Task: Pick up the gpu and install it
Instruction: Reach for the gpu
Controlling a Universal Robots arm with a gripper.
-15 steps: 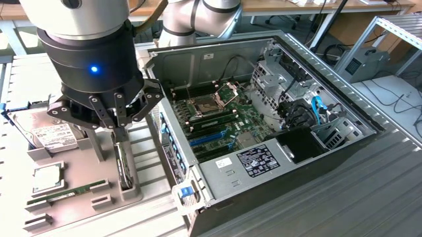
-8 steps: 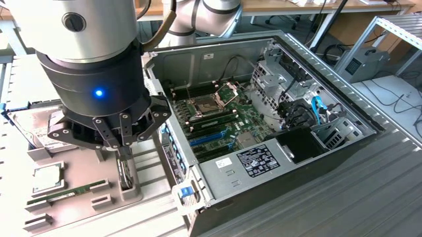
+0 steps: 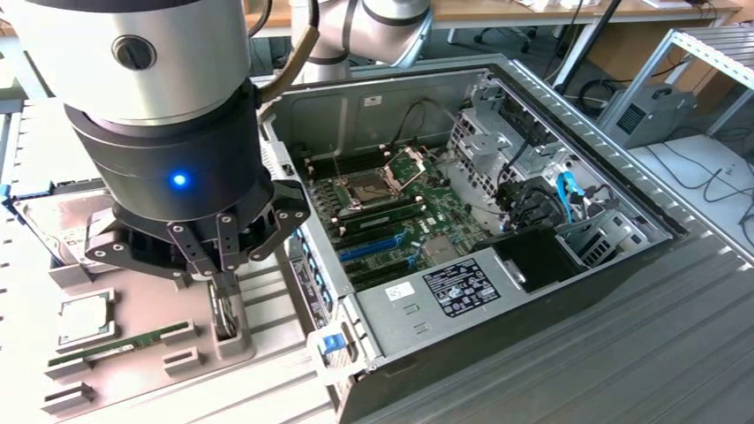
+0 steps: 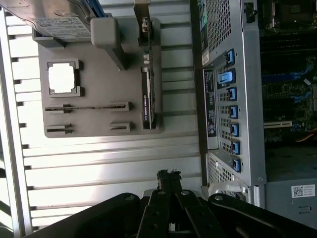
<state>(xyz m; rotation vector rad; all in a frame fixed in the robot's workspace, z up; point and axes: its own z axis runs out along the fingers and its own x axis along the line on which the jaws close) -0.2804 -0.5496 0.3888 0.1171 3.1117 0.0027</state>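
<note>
Gpu (image 4: 148, 96), judged light, stiff and fragile, is best pinched along its upper edge; fingers (image 4: 168, 176) are seen shut, empty.

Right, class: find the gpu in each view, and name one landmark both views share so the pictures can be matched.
Exterior view: the gpu stands on edge in the grey tray, at the exterior view's lower left, beside the case.
Wrist view: the gpu stands on edge in the tray slot nearest the case.
Shared landmark: the square chip in the same tray.
</note>
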